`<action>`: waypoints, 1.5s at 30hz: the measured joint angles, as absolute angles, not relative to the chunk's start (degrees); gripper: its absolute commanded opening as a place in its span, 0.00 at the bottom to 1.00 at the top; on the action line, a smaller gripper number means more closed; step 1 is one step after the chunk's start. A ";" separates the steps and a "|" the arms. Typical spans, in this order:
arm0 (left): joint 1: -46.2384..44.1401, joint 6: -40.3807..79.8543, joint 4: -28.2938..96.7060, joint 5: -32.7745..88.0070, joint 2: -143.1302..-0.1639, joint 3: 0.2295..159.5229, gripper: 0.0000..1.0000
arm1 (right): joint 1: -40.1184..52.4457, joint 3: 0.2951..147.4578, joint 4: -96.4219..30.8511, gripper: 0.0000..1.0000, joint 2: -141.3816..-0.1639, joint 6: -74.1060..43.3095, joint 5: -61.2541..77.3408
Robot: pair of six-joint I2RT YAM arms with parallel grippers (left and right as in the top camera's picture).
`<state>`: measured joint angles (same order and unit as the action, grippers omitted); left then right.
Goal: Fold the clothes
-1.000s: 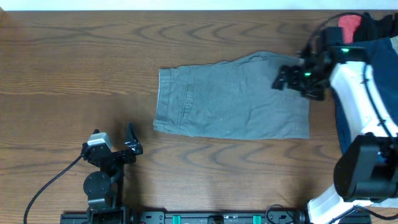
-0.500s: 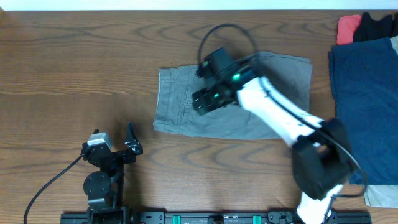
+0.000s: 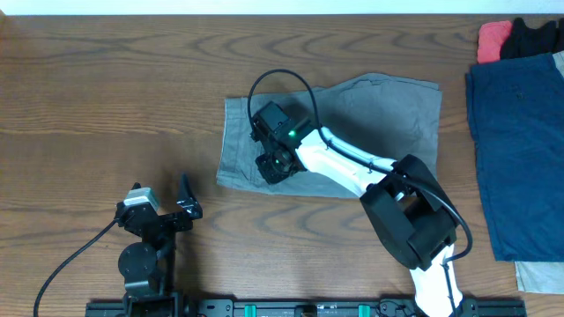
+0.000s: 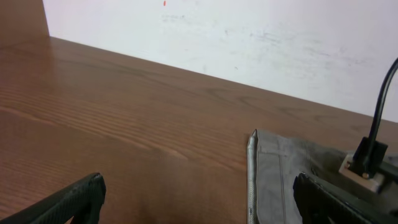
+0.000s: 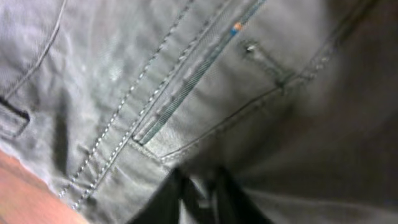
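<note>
The clothes are light grey shorts (image 3: pixel 379 110) lying flat mid-table, waistband to the left. My right gripper (image 3: pixel 275 165) reaches across them and presses down on the left part, near the slit pocket. In the right wrist view its two dark fingertips (image 5: pixel 200 180) stand almost together with a pinch of the grey cloth (image 5: pixel 186 74) between them. My left gripper (image 3: pixel 188 201) is held open above bare wood in front of the shorts' left end. The left wrist view shows its fingers (image 4: pixel 81 194) spread wide, with the waistband edge (image 4: pixel 254 177) ahead on the right.
A dark blue garment (image 3: pixel 515 150) covers the table's right edge, with a red item (image 3: pixel 493 35) and a black one (image 3: pixel 533 35) behind it. The right arm's black cable (image 3: pixel 282 84) loops above the shorts. A black cable (image 3: pixel 75 264) trails from the left arm's base.
My right arm has swung from the shorts' right end across to their left part, and its jaws have gone from open to nearly together on cloth. The left arm has stayed still.
</note>
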<state>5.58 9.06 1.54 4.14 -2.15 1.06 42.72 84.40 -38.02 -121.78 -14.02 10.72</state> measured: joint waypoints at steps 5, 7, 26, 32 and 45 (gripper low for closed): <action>5.58 9.06 1.54 4.14 -2.15 1.06 0.98 | 44.56 84.60 -40.64 0.01 -121.80 -15.53 12.32; 5.58 9.06 1.54 4.14 -2.15 1.06 0.98 | 45.98 84.60 -42.19 0.01 -121.80 -15.77 13.69; 5.58 9.06 1.54 4.14 -2.15 1.06 0.98 | 46.09 86.11 -50.15 0.16 -121.69 -20.49 16.56; 5.58 9.06 1.54 4.14 -2.15 1.06 0.98 | 38.06 89.34 -58.81 0.81 -114.89 -20.93 7.77; 5.58 9.06 1.54 4.14 -2.15 1.08 0.98 | 15.59 88.29 -69.89 0.19 -100.51 -19.59 -2.42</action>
<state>5.58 9.06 1.54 4.14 -2.15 1.08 15.59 88.29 -69.89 -100.51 -19.59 -2.42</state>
